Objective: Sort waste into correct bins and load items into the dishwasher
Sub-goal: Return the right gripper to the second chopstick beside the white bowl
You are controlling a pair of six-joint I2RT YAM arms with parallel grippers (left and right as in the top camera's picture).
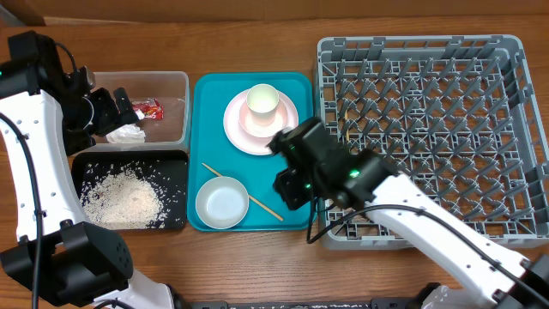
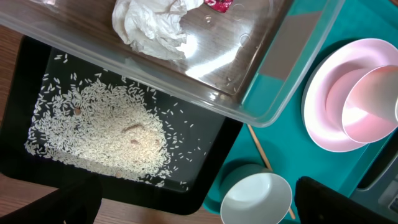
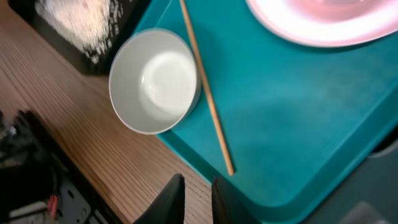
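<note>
Crumpled white paper napkin (image 1: 127, 134) and small red shiny snack wrapper (image 1: 151, 108) both lay inside the clear rectangular plastic tub (image 1: 176, 86), the napkin at its near edge. Just beside the tub, loose white rice grains (image 1: 120, 196) were heaped in the shallow black rectangular tray (image 1: 176, 167).

My left gripper (image 2: 199, 202) hung over the seam between tub and black tray. Its fingers were spread wide with nothing between them, and the arm reached in from the left edge of the table.

On the flat teal tray (image 1: 296, 94) I saw the small white cup (image 1: 262, 99) standing on the pink round plate (image 1: 236, 129). A white bowl (image 1: 221, 203) sat upright at the tray's near corner, and a thin wooden chopstick (image 1: 257, 203) lay slantwise beside it.

My right gripper (image 3: 198, 199) hovered above that near edge, fingers drawn almost together and gripping nothing. Its arm crossed in front of the large square grey plastic dish rack (image 1: 429, 129).
</note>
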